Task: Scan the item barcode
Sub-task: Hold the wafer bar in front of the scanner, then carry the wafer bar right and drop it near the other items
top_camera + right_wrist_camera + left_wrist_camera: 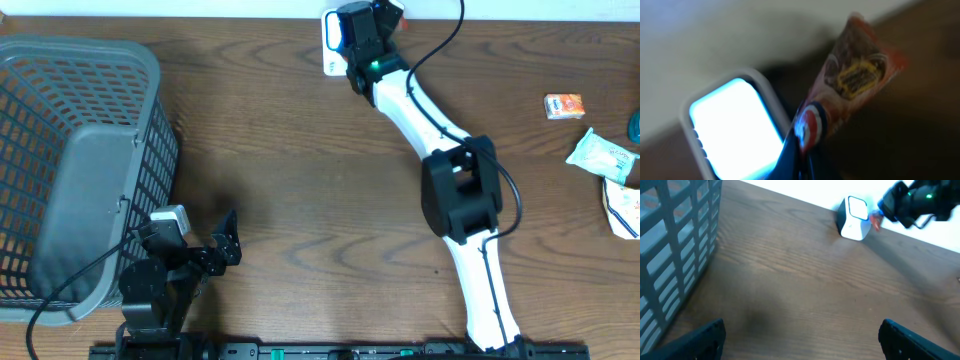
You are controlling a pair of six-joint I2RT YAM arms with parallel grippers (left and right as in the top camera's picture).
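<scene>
So: grey basket (150, 130) far left, left gripper (228, 240) beside it, jaws wide apart, empty. Right gripper (802, 150) clamps orange snack packet (855, 75); packet sticks out beyond the fingertips, just beside lit scanner (732, 125).

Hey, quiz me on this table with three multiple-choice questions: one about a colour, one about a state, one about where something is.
1. What colour is the basket? A grey; B red; C yellow.
2. How is the left claw? A shut on a packet; B shut and empty; C open.
3. Where is the snack packet? A in the basket; B by the scanner; C beside the left claw.
Key: 1 A, its mesh walls are grey. 2 C, its fingers stand wide apart with nothing between them. 3 B, the right wrist view shows it right next to the lit scanner window.
</scene>
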